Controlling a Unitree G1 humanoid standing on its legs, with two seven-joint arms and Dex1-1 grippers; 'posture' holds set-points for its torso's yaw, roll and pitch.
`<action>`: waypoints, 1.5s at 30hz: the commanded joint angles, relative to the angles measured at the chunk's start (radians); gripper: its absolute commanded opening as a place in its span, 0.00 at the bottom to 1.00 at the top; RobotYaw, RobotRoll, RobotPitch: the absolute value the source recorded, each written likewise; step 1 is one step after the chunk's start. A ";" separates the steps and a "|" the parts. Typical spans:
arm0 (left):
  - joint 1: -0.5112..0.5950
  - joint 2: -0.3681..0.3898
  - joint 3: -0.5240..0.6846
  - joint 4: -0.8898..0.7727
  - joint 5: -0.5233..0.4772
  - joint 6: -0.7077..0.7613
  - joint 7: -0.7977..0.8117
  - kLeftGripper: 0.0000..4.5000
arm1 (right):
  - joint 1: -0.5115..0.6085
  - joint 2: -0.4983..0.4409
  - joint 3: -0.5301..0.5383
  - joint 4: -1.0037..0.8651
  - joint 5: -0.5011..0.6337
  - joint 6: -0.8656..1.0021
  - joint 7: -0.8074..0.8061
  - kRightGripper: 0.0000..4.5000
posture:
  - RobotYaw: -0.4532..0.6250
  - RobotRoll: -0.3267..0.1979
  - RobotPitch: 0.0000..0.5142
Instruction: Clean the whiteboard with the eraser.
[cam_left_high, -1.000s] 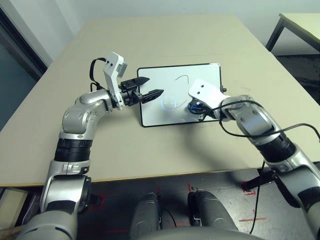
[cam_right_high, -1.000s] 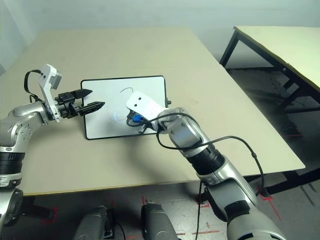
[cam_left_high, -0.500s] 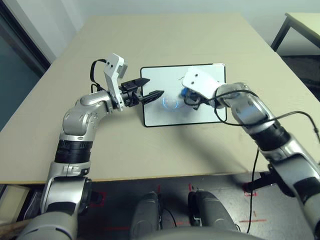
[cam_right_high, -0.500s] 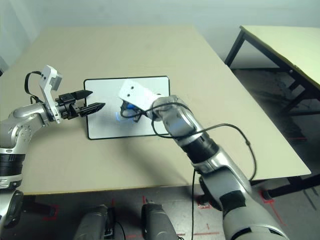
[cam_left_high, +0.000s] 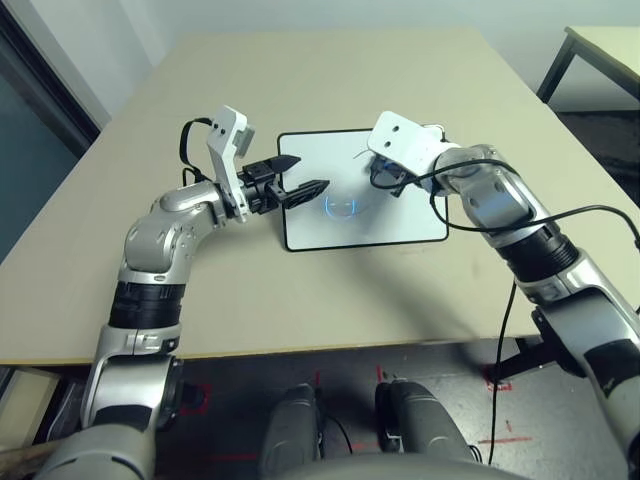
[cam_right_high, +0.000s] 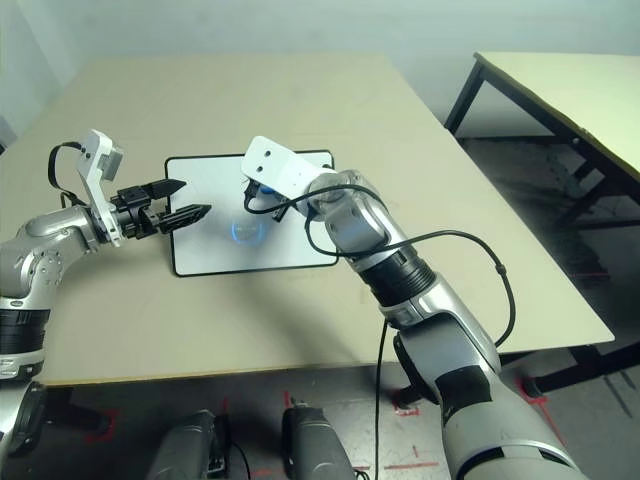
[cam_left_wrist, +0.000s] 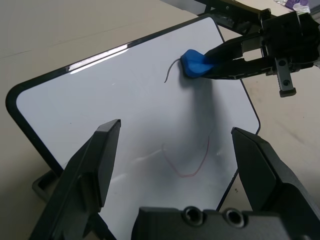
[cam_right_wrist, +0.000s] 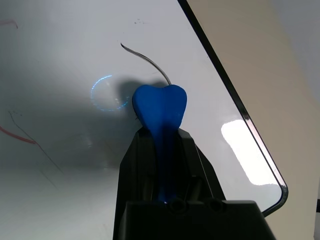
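Note:
The whiteboard (cam_left_high: 330, 225) stands tilted on the table, white with a thin black frame, and carries a thin dark curved line and a faint red scribble. My right gripper (cam_right_wrist: 160, 125) is shut on the blue eraser (cam_right_wrist: 160, 104), whose tip presses on the board at the end of the dark line, near the board's far right part. The eraser (cam_left_wrist: 195, 63) also shows in the left wrist view, clamped between the right gripper's black fingers. My left gripper (cam_left_high: 305, 175) hovers open over the board's left edge, holding nothing.
The beige table (cam_left_high: 330, 80) stretches wide behind and in front of the board. A second table (cam_right_high: 570, 90) with black legs stands to the right. A black cable (cam_left_high: 560, 225) loops off my right forearm.
My right gripper has carried the eraser from the board's near right part up toward its far edge. The left gripper has held still. The camera view has shifted slightly.

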 joint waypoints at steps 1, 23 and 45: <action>0.011 0.004 -0.006 -0.016 -0.007 0.012 -0.001 1.00 | 0.063 -0.041 0.068 -0.071 -0.026 0.045 0.080 0.10 | 0.39 0.62 0.21; 0.018 0.000 -0.011 -0.034 -0.015 0.026 0.002 1.00 | -0.064 0.030 -0.017 0.136 -0.068 -0.100 0.003 0.10 | 0.38 0.62 0.23; 0.024 -0.009 -0.014 -0.030 -0.017 0.018 0.005 1.00 | -0.080 0.055 -0.042 0.089 -0.091 -0.089 0.028 0.10 | 0.37 0.62 0.24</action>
